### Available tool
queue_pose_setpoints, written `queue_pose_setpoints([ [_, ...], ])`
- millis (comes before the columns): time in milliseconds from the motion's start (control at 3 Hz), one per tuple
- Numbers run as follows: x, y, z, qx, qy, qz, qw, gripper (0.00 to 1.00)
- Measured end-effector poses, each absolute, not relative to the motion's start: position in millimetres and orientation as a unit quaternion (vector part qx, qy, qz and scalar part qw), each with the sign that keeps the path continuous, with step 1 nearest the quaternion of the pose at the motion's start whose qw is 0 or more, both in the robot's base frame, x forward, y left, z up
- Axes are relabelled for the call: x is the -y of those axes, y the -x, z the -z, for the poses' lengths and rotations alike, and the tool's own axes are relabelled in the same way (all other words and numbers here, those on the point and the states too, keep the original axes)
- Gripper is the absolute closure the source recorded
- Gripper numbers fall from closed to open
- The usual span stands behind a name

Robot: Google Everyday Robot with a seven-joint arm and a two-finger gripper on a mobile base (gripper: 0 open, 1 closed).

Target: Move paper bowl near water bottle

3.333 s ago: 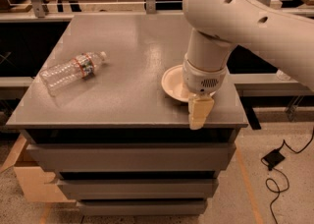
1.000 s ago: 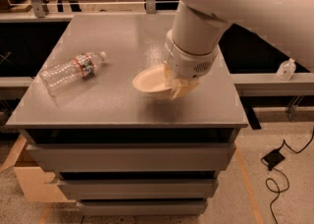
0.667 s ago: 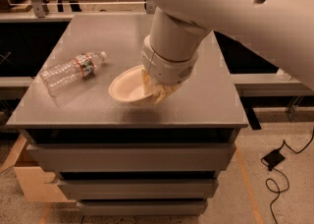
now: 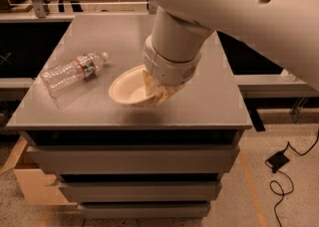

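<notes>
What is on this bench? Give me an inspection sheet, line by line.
Surface: grey table top, over drawers.
Job's things: paper bowl tilted, held at its right rim; water bottle lying on its side to the bowl's left, apart from it.
Clutter: nothing seen.
Gripper: gripper over the table's front middle, shut on the paper bowl.
Cables: black cable and power brick on the floor, right.
Surroundings: cardboard box on the floor, left.

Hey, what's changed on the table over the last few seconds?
The gripper, clamped on the paper bowl, carried it left from the right side of the table toward the water bottle, lifted and tilted. The water bottle stayed lying at the left.
</notes>
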State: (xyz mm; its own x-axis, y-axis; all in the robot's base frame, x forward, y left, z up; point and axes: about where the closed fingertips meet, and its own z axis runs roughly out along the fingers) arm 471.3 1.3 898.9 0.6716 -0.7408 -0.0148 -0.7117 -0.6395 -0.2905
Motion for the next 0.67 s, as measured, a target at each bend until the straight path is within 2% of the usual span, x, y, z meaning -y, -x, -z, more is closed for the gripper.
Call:
queue_pose_setpoints([
  [667,-42,-496,-887,-0.315,0.928,0.034,0.195,1.00],
])
